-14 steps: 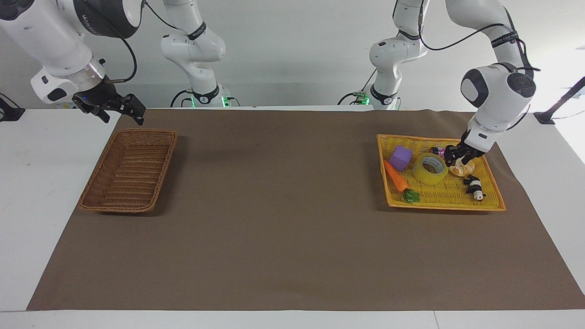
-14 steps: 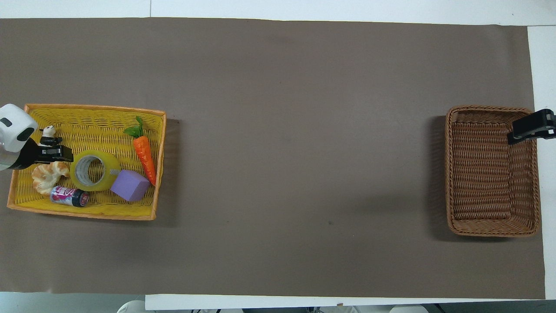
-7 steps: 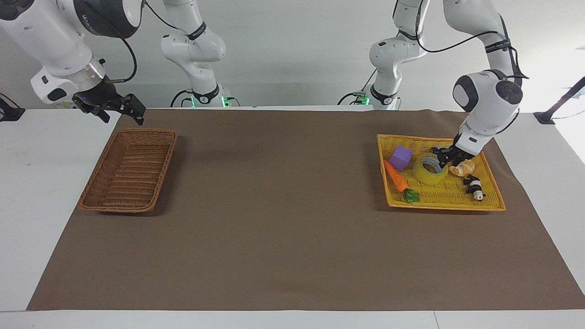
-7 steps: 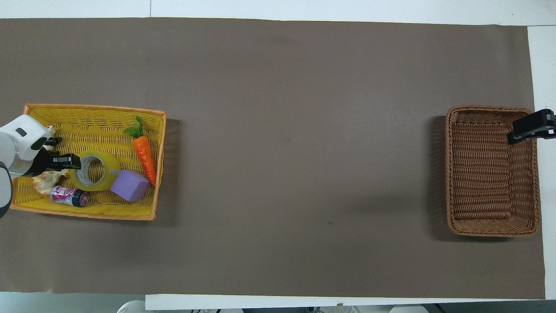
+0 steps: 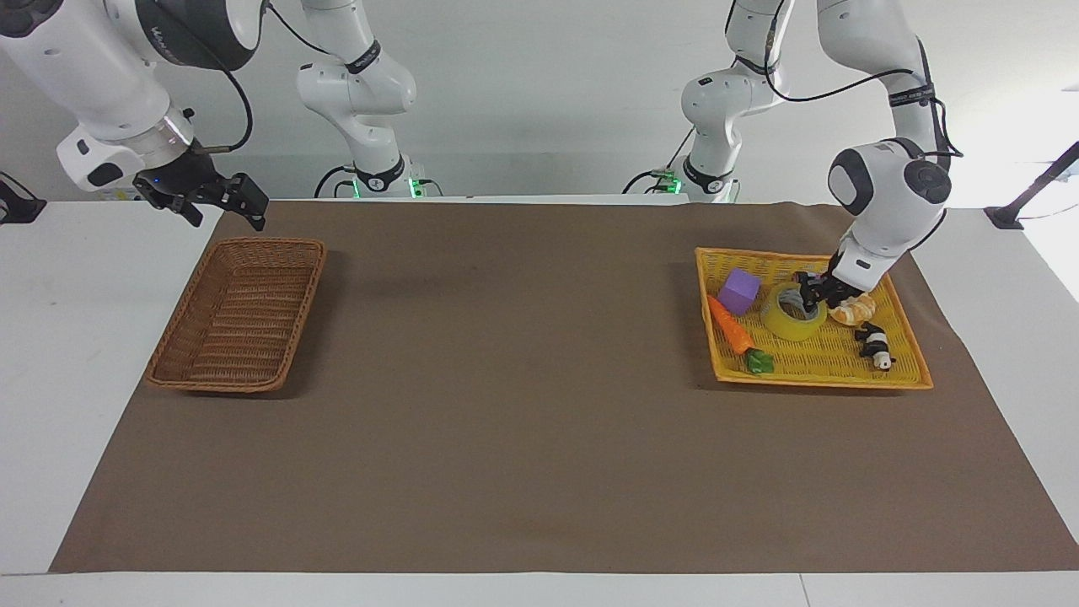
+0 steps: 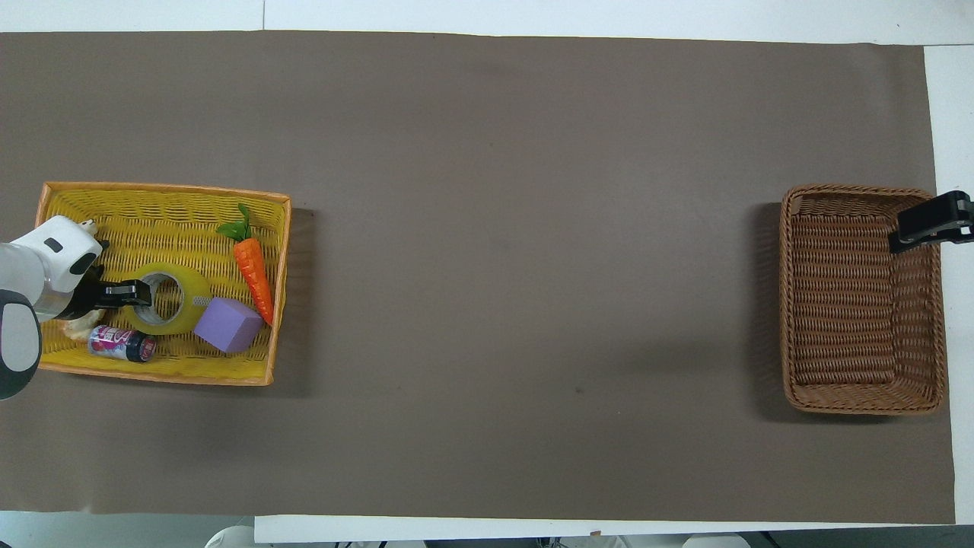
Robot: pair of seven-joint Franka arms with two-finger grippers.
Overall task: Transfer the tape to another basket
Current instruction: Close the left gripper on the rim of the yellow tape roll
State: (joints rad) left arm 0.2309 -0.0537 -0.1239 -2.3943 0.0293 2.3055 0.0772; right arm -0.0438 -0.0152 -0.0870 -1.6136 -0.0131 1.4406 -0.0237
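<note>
Left claw lowered onto the tape in the yellow tray

The tape (image 5: 792, 312) is seen lying flat in the yellow tray (image 5: 906, 358), at the left arm's end of the tabletop (image 5: 523, 421). The left claw (image 5: 813, 295) is placed at the roll's rim, part open, one finger over the core; no grip can be confirmed. The right claw (image 5: 221, 201) is held over the brown basket's (image 5: 240, 312) corner; it is fully open.

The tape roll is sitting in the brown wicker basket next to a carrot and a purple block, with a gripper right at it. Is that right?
Not quite. The tape lies in the yellow tray, not in the brown basket, which holds nothing. The facing view shows it. The rest holds: the carrot and purple block are beside it, and the left gripper is right at it.
</note>
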